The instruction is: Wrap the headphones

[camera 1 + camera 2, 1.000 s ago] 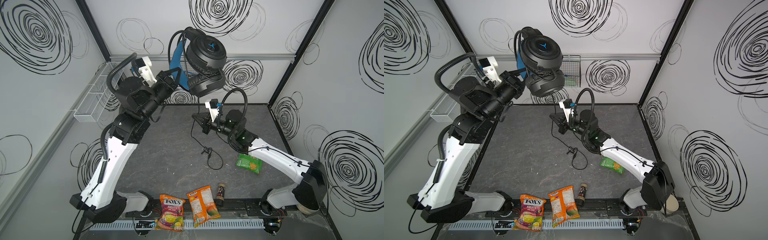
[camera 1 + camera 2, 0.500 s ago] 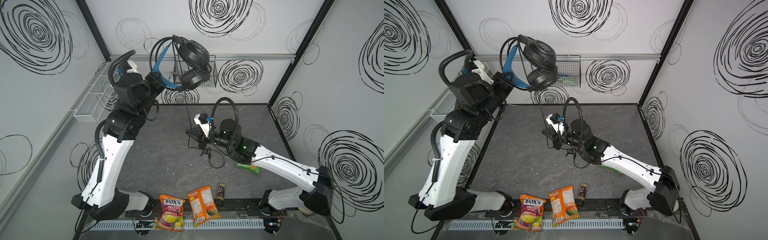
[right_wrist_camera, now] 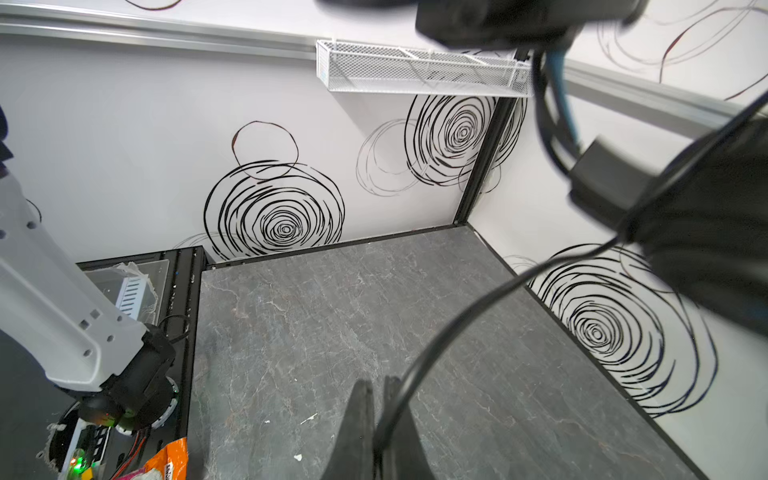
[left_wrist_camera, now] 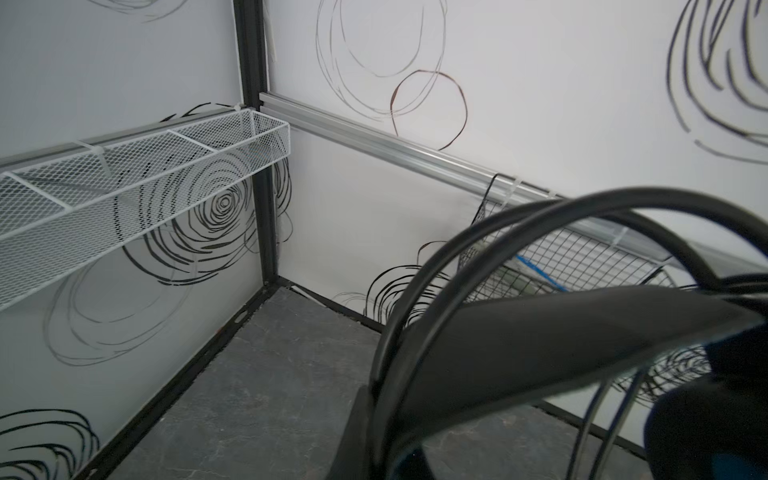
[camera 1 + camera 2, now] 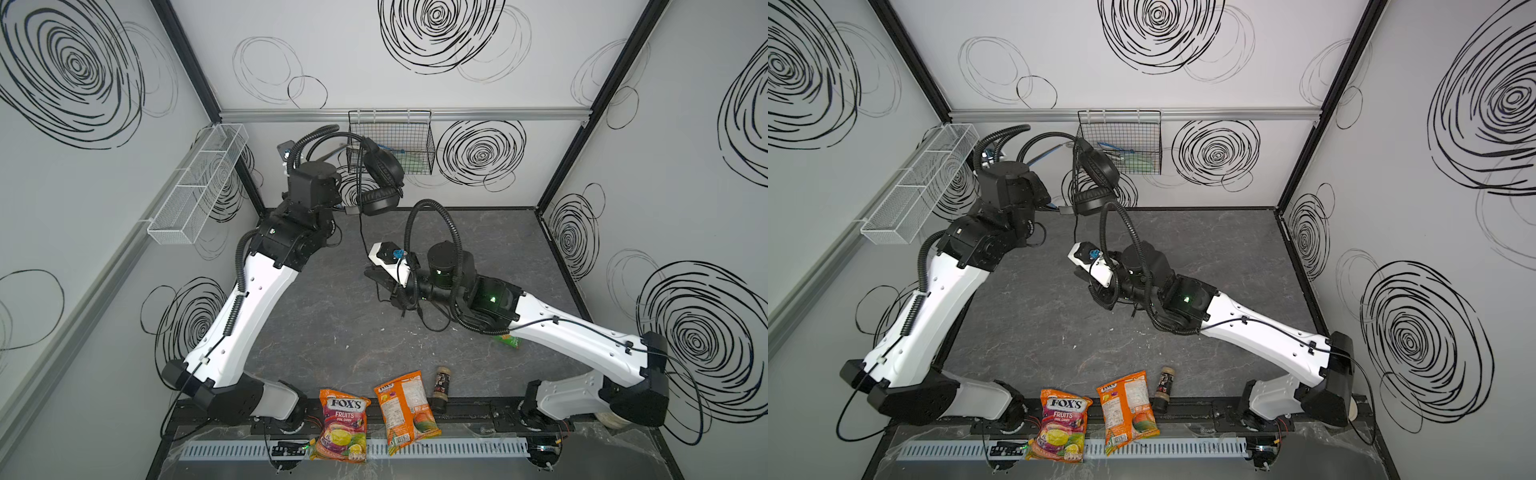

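The white mesh tray [image 5: 195, 187] on the left wall is the longest holder and is split into three compartments. The smaller black wire basket [image 5: 1142, 124] hangs from the back-wall rail. It holds something pale green [image 5: 1138, 163] and a thin blue stick [image 5: 1115, 146], and neither can be identified through the wire.

The headphones [image 5: 382, 174] are in neither holder. They hang in the air just in front of the basket's left half, above the back edge of the table [image 5: 332, 332], with one cup over the other and the wire arch toward the left arm. The left gripper [image 5: 350, 210] is clenched on them by the headband. Its fingers are mostly covered by the wrist in both top views, and in the left wrist view the band is only a close blur.

From the lower cup the cable [image 5: 360, 245] drops to the right gripper [image 3: 379, 415], which is well above the middle of the table. Its fingers [image 3: 361, 415] are pinched together on the cable, and the slack loops on the table under that arm.

At the front edge lie a FOX'S candy bag [image 5: 343, 424], an orange snack bag [image 5: 405, 411] and a small dark bottle [image 5: 441, 384]. A green packet [image 5: 509, 340] is almost entirely hidden under the right arm.
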Controlling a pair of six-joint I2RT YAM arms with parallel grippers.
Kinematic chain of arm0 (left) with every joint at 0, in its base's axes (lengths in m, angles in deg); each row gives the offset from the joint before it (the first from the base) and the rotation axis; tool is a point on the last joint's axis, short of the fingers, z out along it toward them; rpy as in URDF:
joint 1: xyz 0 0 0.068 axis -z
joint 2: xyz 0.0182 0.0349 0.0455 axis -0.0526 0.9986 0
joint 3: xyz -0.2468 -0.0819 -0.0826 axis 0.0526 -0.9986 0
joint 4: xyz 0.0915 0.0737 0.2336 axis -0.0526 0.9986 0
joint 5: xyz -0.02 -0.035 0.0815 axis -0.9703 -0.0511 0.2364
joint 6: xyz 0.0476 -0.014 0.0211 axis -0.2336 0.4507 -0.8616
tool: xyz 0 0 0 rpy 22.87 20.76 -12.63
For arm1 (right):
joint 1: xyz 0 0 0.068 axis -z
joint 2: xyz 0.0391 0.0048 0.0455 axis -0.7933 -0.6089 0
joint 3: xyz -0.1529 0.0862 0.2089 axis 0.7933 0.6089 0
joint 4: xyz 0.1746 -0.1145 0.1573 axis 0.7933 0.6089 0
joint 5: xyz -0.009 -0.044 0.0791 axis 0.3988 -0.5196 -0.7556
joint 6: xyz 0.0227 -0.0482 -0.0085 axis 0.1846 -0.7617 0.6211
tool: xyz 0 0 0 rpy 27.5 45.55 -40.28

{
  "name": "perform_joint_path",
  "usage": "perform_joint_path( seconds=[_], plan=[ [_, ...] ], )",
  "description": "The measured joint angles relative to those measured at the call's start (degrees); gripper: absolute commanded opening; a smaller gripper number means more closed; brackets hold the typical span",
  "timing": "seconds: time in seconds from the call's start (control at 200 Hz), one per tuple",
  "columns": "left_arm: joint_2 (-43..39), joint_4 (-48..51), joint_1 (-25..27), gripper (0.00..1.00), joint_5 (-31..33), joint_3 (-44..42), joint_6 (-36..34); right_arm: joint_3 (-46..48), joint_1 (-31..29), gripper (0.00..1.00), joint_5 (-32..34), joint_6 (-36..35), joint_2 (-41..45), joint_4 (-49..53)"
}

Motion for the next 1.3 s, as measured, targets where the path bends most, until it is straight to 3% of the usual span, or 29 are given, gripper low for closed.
perform_joint_path(
  seconds=[0.265,0.455,0.64,0.991,1.301],
  plan=[
    [-1.99,-4.09,1.66,0.00,0.02,-10.86,-9.29,-6.45,-0.87,0.00,11.10,-9.27,0.00,6.03],
    [-4.28,-5.03,2.89,0.00,-0.04,-13.20,-16.04,-6.58,-0.66,0.00,20.94,-19.71,-0.09,6.32],
    [-7.06,-6.43,6.95,0.00,3.93,-16.02,-23.02,-6.54,1.62,0.00,26.73,-28.24,-0.20,4.00],
    [-9.16,-7.30,16.70,0.00,9.57,-16.31,-34.14,-5.01,5.27,0.02,30.58,-38.71,-0.85,-1.20],
    [-9.97,-3.10,21.09,0.00,4.48,-13.68,-34.62,-4.94,8.70,0.04,28.70,-39.82,-1.07,-2.86]
  ],
)
